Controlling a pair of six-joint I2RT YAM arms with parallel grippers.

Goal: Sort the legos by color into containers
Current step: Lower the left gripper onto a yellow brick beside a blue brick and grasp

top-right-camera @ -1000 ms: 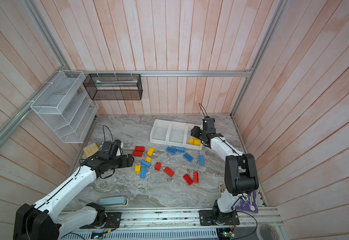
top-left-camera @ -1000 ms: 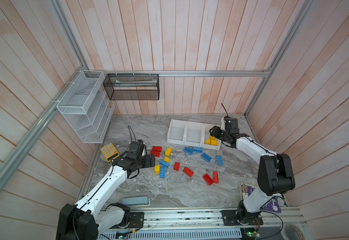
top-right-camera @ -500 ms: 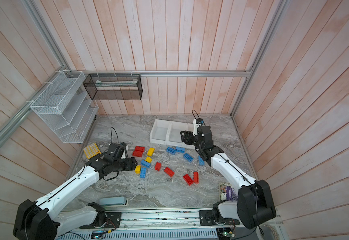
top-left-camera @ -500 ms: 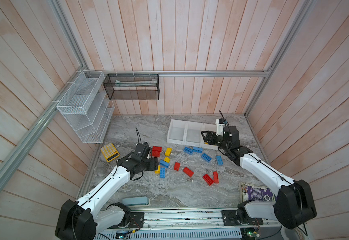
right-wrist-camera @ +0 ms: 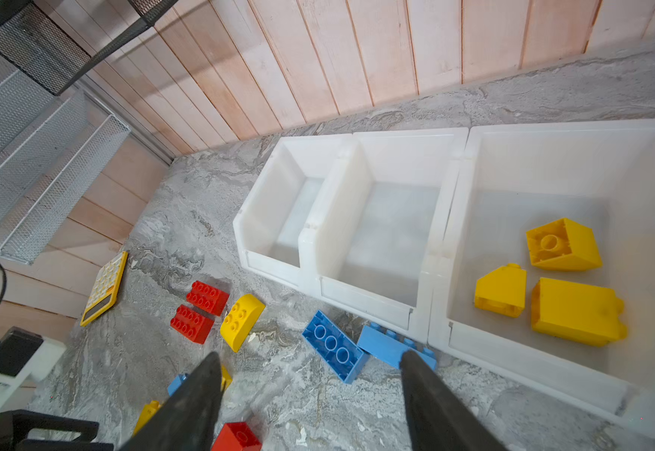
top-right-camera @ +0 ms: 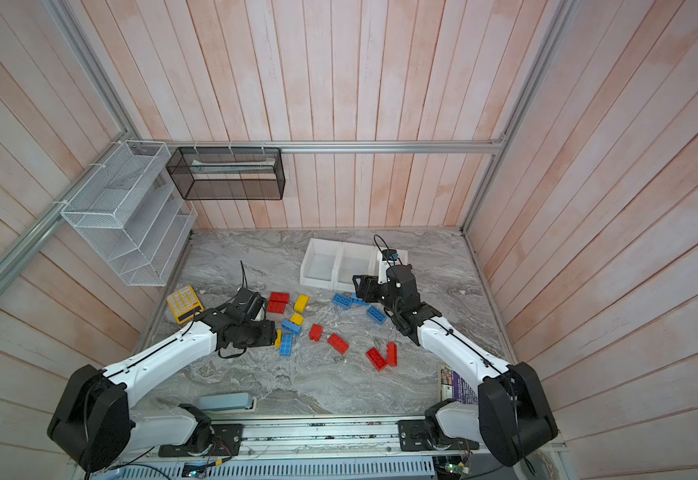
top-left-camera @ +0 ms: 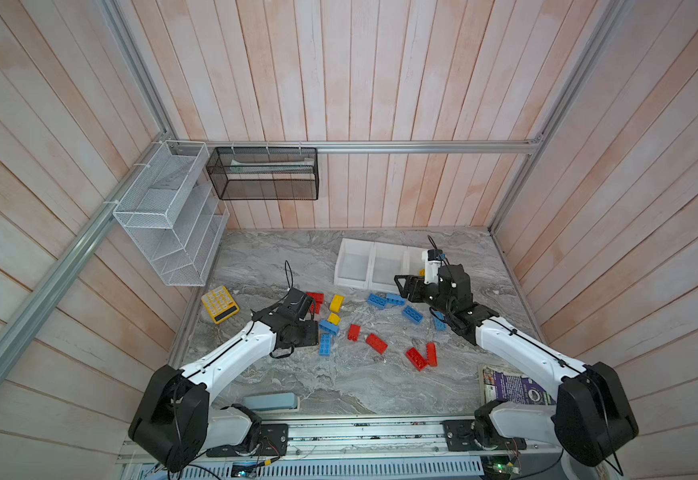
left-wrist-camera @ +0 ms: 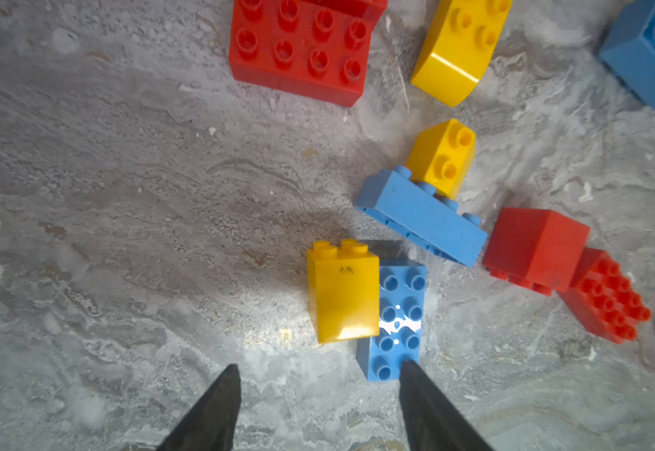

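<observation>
High stereo pair; wrists (close) facing legos [left-wrist-camera: 342,291].

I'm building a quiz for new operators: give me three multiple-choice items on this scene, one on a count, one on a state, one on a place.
1. How many yellow legos lie in the containers? A) three B) none C) six
2. The right gripper is: A) shut on a blue lego B) open and empty C) shut on a yellow lego
3. The yellow calculator lies: A) in a container B) in the right gripper C) on the table near the white wire rack
Key: 1 A, three sit in one end bin; 2 B, jaws apart, nothing between; 3 C, it lies flat on the marble.
</observation>
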